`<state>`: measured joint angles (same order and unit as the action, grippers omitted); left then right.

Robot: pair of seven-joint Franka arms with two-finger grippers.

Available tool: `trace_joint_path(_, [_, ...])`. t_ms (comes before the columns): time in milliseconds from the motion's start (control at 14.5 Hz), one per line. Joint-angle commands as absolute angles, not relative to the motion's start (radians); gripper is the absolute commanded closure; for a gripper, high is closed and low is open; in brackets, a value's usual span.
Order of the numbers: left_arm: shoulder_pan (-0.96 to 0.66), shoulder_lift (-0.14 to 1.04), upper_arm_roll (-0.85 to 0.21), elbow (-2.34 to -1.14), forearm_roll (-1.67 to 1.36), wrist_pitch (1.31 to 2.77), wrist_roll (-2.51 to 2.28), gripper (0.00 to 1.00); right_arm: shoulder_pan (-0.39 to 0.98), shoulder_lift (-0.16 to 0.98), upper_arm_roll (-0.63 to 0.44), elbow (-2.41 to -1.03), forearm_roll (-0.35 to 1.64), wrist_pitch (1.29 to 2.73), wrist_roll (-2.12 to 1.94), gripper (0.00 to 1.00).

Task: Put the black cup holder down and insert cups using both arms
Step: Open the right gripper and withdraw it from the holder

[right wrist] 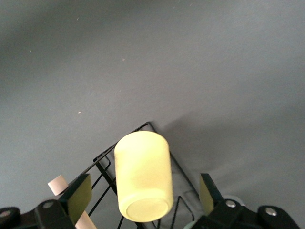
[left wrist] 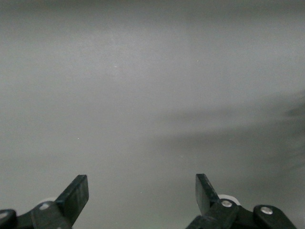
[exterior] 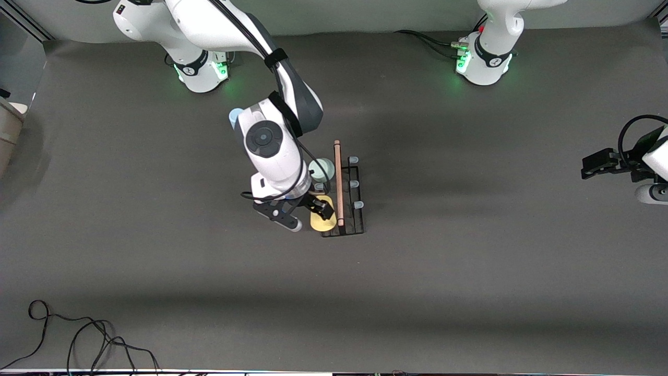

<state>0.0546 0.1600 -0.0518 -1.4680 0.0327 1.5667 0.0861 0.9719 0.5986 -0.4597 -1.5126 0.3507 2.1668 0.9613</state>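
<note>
Cable (exterior: 78,337) lay coiled on the grey table (exterior: 156,261) at the corner nearest the front camera, toward the right arm's end. The right arm (exterior: 271,141) reached out from its green-lit base over the middle of the table, its right gripper (exterior: 305,214) released, fingers (right wrist: 78,195) spread on either side of the yellow cup (exterior: 323,222) without touching it. That cup sat upturned on a prong of the black cup holder (exterior: 347,190), at the rack's end nearest the front camera. A pale green cup (exterior: 321,168) sat on the same row, farther from the front camera. The wooden dowel handle (exterior: 338,183) ran along the top of the rack, with three blue-capped prongs (exterior: 354,184) bare beside it. The left arm waited at its end of the table, its left gripper (exterior: 600,162) open and holding nothing.
</note>
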Motion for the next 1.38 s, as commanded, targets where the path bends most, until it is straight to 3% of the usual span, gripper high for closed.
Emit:
trace_joint_path(0, [0.046,0.166,-0.051,-1.442,0.041,1.542,0.063,0.0,0.968,0.499,-0.524,-1.514,0.35,2.015,0.852,0.0])
trace_joint_path(346, [0.046,0.169,-0.051,-1.442,0.041,1.557,0.063,0.0,0.971,0.35,-0.711,-1.514,0.35,1.682,0.544,0.0])
trace_joint_path(692, [0.035,0.169,-0.051,-1.443,0.041,1.552,0.063,0.0,0.98,0.276,-0.914,-1.516,0.29,1.461,0.226,0.0])
trace_joint_path(1038, [0.032,0.17,-0.051,-1.445,0.041,1.555,0.061,0.0,0.973,0.134,-0.979,-1.517,0.152,1.387,0.103,0.0])
trace_joint_path(1314, [0.031,0.17,-0.051,-1.443,0.041,1.559,0.06,0.0,0.973,0.1,-1.005,-1.522,0.104,1.379,0.1,0.0])
